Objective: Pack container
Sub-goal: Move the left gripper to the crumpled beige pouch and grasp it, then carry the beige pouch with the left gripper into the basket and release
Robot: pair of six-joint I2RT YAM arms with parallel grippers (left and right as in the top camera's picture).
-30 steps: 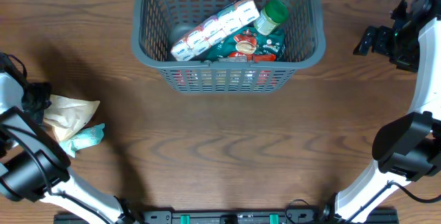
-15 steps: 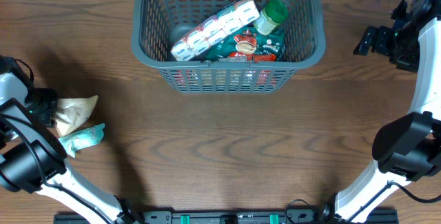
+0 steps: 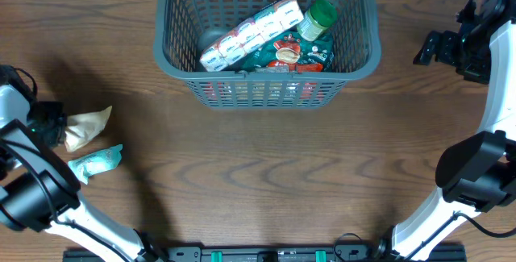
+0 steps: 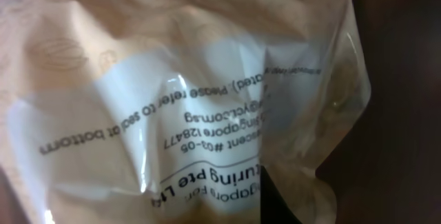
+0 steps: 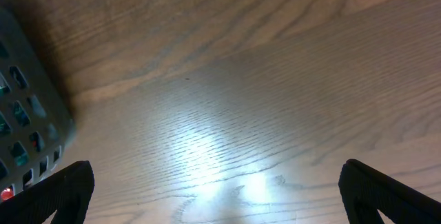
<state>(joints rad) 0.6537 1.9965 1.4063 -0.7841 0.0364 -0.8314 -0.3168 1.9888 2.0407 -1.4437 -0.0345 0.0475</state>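
Observation:
The container [image 3: 172, 62], a dark grey lattice basket, stands at the table's far middle and holds a white-and-red multipack [image 3: 250, 30], a green-capped bottle [image 3: 319, 17] and a teal-and-red packet [image 3: 300, 53]. At the far left, my left gripper [image 3: 58, 126] is shut on a beige plastic bag [image 3: 89, 123]. That bag [image 4: 179, 93] fills the left wrist view, and only one dark finger [image 4: 274, 205] shows through it. My right gripper [image 3: 426, 50] hovers open at the far right above bare table, with nothing between its fingers [image 5: 65, 191]. The basket's corner [image 5: 31, 114] shows at the left of that view.
A small teal packet [image 3: 97, 161] lies on the wood just in front of the beige bag. The table runs on past my left arm. Brown tabletop stretches between the basket and the near edge.
My left gripper has shut on the beige bag, which has bunched up and shifted slightly. The right arm, the basket and the teal packet have not moved.

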